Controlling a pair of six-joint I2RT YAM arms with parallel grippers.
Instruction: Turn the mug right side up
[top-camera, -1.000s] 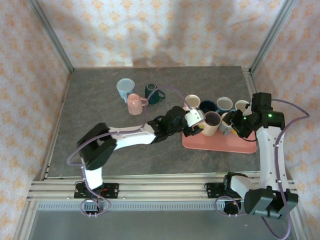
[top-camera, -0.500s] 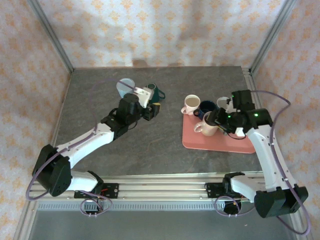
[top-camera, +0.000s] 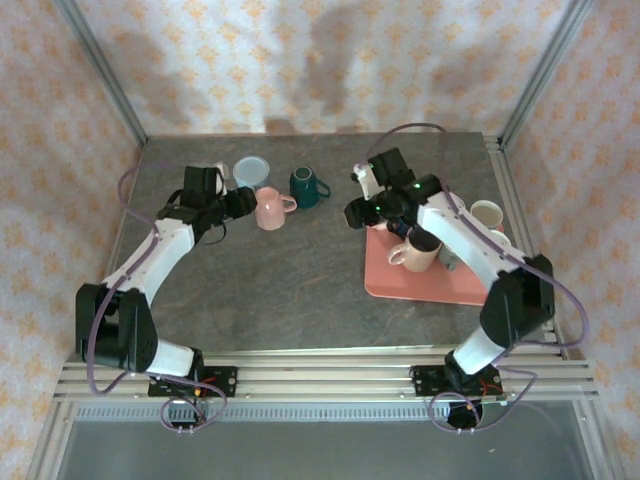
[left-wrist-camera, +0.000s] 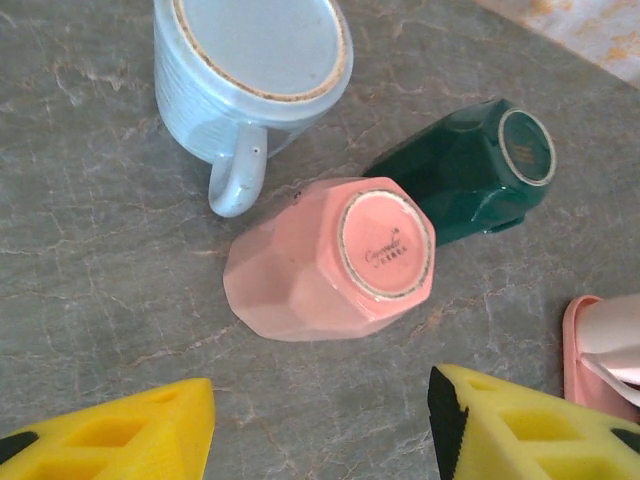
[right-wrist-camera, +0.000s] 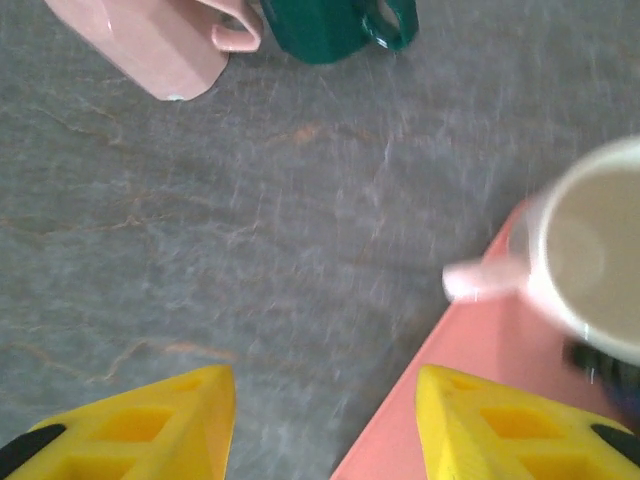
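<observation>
Both arms had swung since half a second earlier: the left gripper (top-camera: 238, 204) had pulled back from over the green mug (top-camera: 305, 187) to the cluster's left side, and the right gripper (top-camera: 360, 213) had come off the tray (top-camera: 440, 287) toward the table's middle. The pink mug (left-wrist-camera: 330, 260), likely the target, stood base-up on the table between the blue mug (left-wrist-camera: 250, 70) and the green one. It lay straight ahead of the left gripper, near its spread, empty fingers, so the left arm was the nearer. The right gripper also gaped empty, well apart. From the left wrist the pink mug's handle was hidden behind its body, and its rim could not be seen.
</observation>
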